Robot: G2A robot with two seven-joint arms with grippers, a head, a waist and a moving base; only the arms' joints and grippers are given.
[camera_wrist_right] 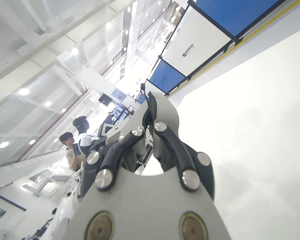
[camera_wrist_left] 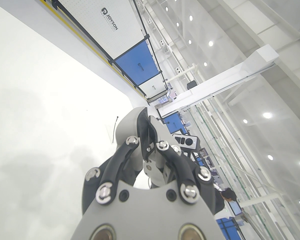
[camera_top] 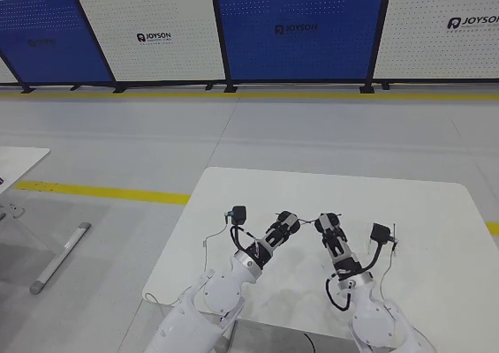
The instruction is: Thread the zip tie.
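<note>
Right gripper (camera_wrist_right: 151,101) was clamped tight on a zip tie (camera_wrist_right: 142,86), head end poking out past its fingertips. Left gripper (camera_wrist_left: 145,116) was closed too, contents unclear. A loose tie (camera_wrist_left: 115,131) lay on the tabletop (camera_wrist_left: 40,88) just beside it.

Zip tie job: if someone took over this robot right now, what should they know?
Right gripper: fingers shut on a zip tie, head poking past the tips.
Left gripper: fingers shut; unclear whether they hold anything.
Another thin black tie shows against the table beside them.
Done: one tie gripped.
Left: threading; no loop visible.
</note>
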